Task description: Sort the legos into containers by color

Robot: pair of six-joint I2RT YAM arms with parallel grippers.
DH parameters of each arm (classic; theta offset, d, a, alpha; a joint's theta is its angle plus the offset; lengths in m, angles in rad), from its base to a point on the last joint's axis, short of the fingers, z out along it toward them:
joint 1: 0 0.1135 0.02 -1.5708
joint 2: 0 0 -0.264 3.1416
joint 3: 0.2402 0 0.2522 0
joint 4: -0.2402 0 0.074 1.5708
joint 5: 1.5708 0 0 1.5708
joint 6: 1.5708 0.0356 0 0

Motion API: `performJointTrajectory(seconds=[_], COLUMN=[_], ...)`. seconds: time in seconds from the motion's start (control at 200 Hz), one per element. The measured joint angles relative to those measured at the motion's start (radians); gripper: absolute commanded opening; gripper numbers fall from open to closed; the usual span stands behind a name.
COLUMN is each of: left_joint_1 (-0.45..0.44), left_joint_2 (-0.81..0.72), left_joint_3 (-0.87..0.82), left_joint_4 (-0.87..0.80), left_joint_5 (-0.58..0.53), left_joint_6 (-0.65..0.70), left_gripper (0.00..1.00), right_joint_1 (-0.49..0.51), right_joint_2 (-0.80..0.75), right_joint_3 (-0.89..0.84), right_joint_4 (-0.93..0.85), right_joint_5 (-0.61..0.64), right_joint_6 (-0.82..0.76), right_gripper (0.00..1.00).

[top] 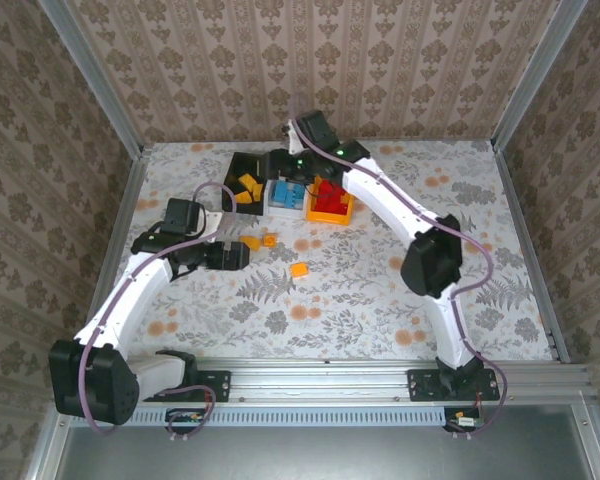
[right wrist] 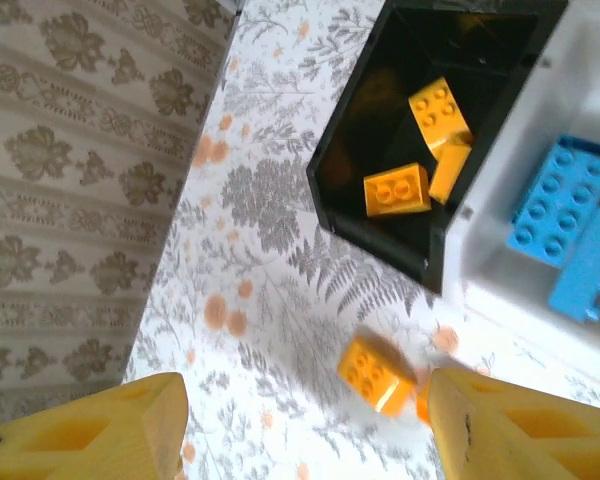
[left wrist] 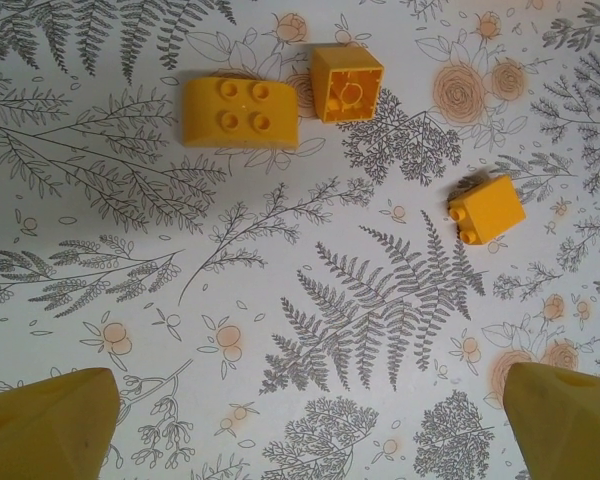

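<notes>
Three containers stand in a row at the back: a black bin [top: 242,165] with yellow legos [right wrist: 397,190], a white bin [top: 272,207] with blue legos [right wrist: 560,200], and an orange bin [top: 344,212] with red legos [top: 327,200]. My right gripper [right wrist: 300,420] [top: 278,170] hangs open over the black bin's back right corner. A blurred yellow lego [right wrist: 375,372] shows below it, close to the right finger; whether it rests on the table I cannot tell. My left gripper [left wrist: 310,430] [top: 238,257] is open and empty, short of three loose yellow legos [left wrist: 240,110] [left wrist: 346,82] [left wrist: 487,208].
The floral tablecloth [top: 380,290] runs wide and bare to the right and front. Papered walls [right wrist: 70,150] close in the table's left, back and right sides. The black bin [right wrist: 380,240] stands near the left wall.
</notes>
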Motion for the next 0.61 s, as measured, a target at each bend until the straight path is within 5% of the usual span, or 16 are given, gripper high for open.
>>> performJointTrajectory(seconds=[0.31,0.605], left_joint_1=[-0.012,-0.012], left_joint_2=[0.0,0.0], left_joint_3=[0.0,0.0], left_joint_4=[0.0,-0.001], left_joint_5=[-0.015,-0.057], left_joint_6=[0.001,0.007], left_gripper=[1.0,1.0], right_joint_1=[0.002,0.092], right_joint_2=[-0.214,-0.243], right_joint_3=[-0.393,-0.519], right_joint_4=[-0.041,-0.121], right_joint_5=[0.054,0.179], right_joint_6=[-0.064,-0.123], right_gripper=[0.67,0.71])
